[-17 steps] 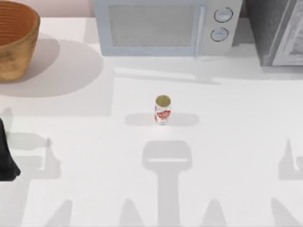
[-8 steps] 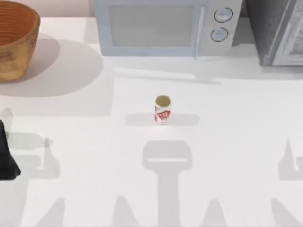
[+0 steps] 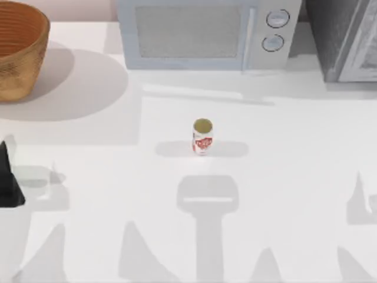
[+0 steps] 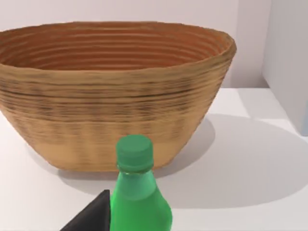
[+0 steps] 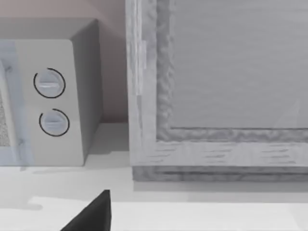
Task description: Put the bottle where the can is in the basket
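Woven orange-brown wicker, ribbed and round, marks the large basket at the far left corner of the white desk; in the left wrist view it stands just behind the small bright green plastic bottle, whose cap sits upright close before that camera. My left end effector is at the desk's left edge, short of the basket, and a dark finger lies against the bottle's shoulder. I cannot tell how wide its fingers stand, nor whether they have the bottle clamped. The small white-and-red cylindrical can with the dull gold-tan top stands upright mid-desk, well apart from the basket and in front of the pale grey microwave, so no can marks a spot inside the basket. I judge the step in hand to be reaching for the bottle to grasp it. To do it well I would confirm a firm grip below the bottle's shoulder, then for the carry keep the bottle upright, raise its base above the basket's rim before crossing, then lower it inside before releasing. My right end effector is parked by the grey cabinet on the desk's right, its finger spacing not discernible.
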